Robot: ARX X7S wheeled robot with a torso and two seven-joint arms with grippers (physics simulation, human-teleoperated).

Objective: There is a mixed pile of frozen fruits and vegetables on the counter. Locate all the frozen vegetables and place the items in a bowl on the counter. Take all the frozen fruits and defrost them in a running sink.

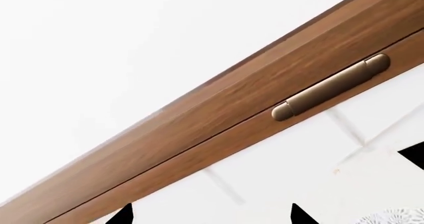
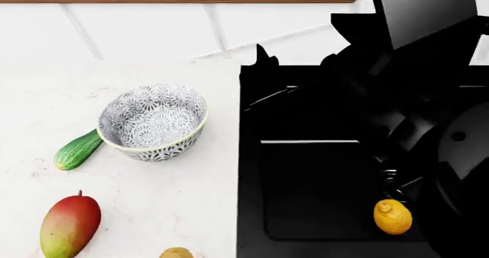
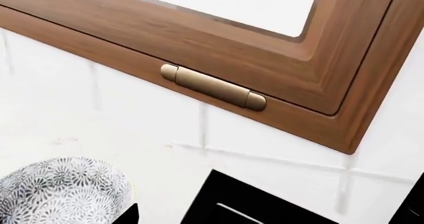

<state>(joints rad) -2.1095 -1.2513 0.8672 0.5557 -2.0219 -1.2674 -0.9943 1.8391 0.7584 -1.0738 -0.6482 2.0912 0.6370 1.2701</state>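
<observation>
Mango lower left, long axis near upright, nearer left arm; claw opening impossible to tell.

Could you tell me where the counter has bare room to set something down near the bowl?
The counter is bare between the bowl and the tiled wall, and also between the bowl, the mango and the sink edge. It is tighter at the bowl's left, where the cucumber lies against it.
</observation>
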